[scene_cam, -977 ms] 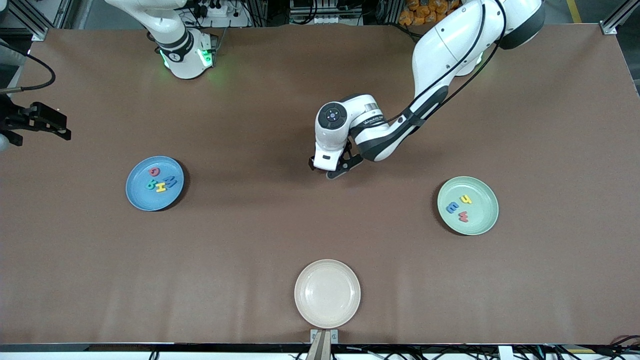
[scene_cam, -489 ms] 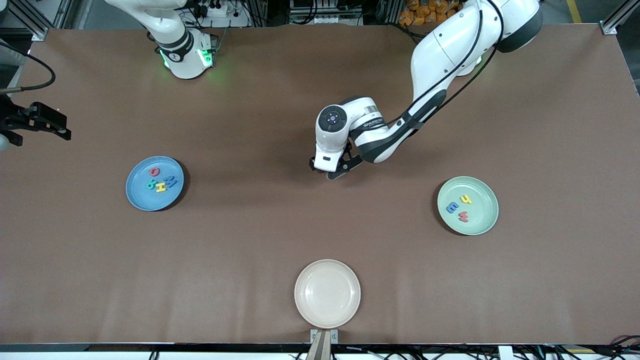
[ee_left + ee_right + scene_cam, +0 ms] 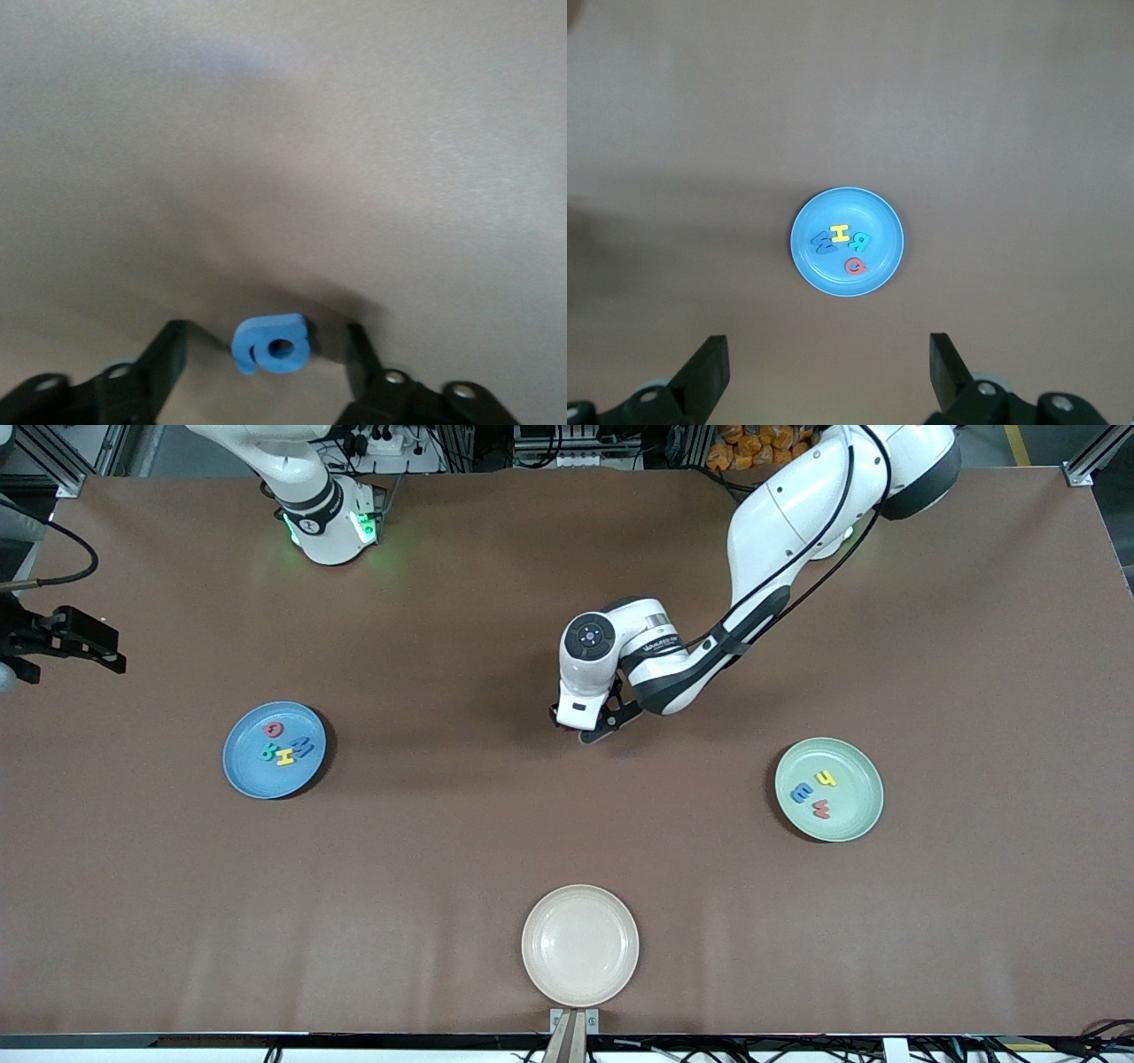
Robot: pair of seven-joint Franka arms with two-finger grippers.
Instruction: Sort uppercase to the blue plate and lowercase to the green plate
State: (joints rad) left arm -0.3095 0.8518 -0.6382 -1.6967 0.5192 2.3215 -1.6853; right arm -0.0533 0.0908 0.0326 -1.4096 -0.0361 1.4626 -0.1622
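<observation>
A blue lowercase a (image 3: 273,345) lies on the brown table mid-way between the two plates. My left gripper (image 3: 266,331) (image 3: 589,731) is down around it, open, one finger on each side with a gap showing on both sides. The blue plate (image 3: 244,778) holds a red G (image 3: 275,728), a blue M (image 3: 301,746), a green R (image 3: 267,754) and a yellow H (image 3: 284,757). In the green plate (image 3: 852,817) lie a yellow h (image 3: 826,779), a blue e (image 3: 802,793) and a red w (image 3: 821,810). My right gripper (image 3: 828,341) waits open, high over the table beside the blue plate (image 3: 879,221).
A cream plate (image 3: 580,945) stands near the table's edge closest to the front camera, with nothing in it. The left arm's white links reach from its base down to the table's middle.
The left gripper's fingers have drawn in toward the blue a. The left hand has barely shifted. The right arm has not moved.
</observation>
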